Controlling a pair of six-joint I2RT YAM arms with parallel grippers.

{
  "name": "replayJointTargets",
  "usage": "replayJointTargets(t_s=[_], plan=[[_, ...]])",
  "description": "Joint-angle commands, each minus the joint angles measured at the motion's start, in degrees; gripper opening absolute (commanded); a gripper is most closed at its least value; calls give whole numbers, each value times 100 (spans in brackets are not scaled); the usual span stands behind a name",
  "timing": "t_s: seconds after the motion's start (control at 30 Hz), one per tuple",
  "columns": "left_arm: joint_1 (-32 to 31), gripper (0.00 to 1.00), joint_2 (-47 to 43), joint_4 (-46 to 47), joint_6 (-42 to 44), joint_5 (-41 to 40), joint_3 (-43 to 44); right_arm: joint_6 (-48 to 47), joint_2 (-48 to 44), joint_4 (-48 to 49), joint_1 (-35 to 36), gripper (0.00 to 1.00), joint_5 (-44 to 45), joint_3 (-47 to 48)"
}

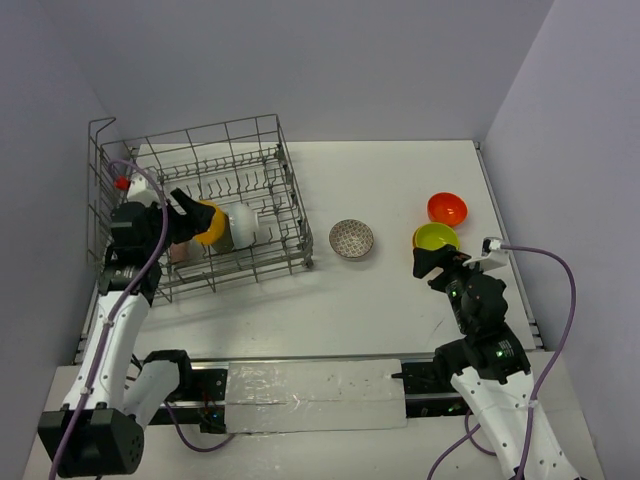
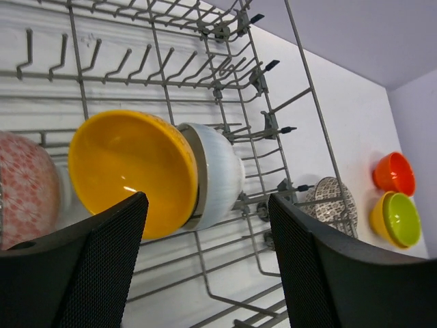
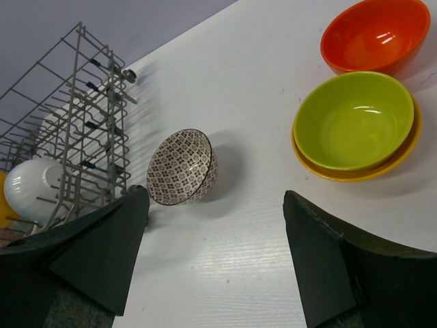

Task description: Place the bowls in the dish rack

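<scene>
The grey wire dish rack [image 1: 262, 160] stands at the back left. Inside it an orange bowl [image 2: 130, 171] stands on edge against a white bowl [image 2: 218, 174], with a pinkish bowl [image 2: 24, 188] to their left. My left gripper [image 2: 208, 266] hangs open just above the orange bowl [image 1: 211, 222], holding nothing. On the table lie a speckled black-and-white bowl [image 3: 181, 167], a lime green bowl [image 3: 354, 123] nested in a yellow one, and a red bowl [image 3: 375, 34]. My right gripper [image 3: 215, 260] is open and empty, near the lime green bowl [image 1: 436, 237].
The rack's tall gridded sides [image 3: 89, 116] and upright tines [image 2: 123, 65] surround the left gripper [image 1: 192, 218]. The speckled bowl [image 1: 351, 238] lies just right of the rack. The right wall [image 1: 580, 150] runs close to the red bowl [image 1: 447, 208].
</scene>
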Motion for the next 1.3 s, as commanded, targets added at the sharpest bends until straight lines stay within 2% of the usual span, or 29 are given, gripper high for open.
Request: replayJointTargets(t_s=[0.0, 0.17, 0.33, 0.47, 0.5, 0.57, 0.6, 0.7, 1.03, 1.27], plan=[[-485, 77, -82, 226, -1007, -1160, -123, -68, 84, 164, 4, 86, -25, 107], [-1110, 75, 550, 86, -1325, -2074, 245, -85, 137, 156, 4, 86, -26, 142], [-1190, 70, 1306, -178, -1518, -2726, 642, -77, 85, 77, 4, 86, 1, 177], [-1190, 53, 1579, -56, -1527, -2710, 748, -68, 14, 68, 4, 86, 27, 142], [-1190, 44, 1588, 84, -1518, -2597, 739, -76, 14, 76, 4, 86, 27, 125], [-1190, 32, 1650, 147, -1518, -2482, 756, -76, 49, 77, 4, 86, 10, 133], [-1199, 17, 1650, 164, -1501, -2429, 765, -76, 58, 76, 4, 86, 19, 142], [-1190, 0, 1554, 129, -1396, -2367, 835, -68, 67, 59, 4, 86, 27, 142], [-1190, 0, 1052, 577, -895, -1392, 853, -76, 84, 94, 4, 86, 1, 125], [-1147, 0, 1061, 735, -52, -234, 897, -94, 23, 94, 4, 86, -25, 142]])
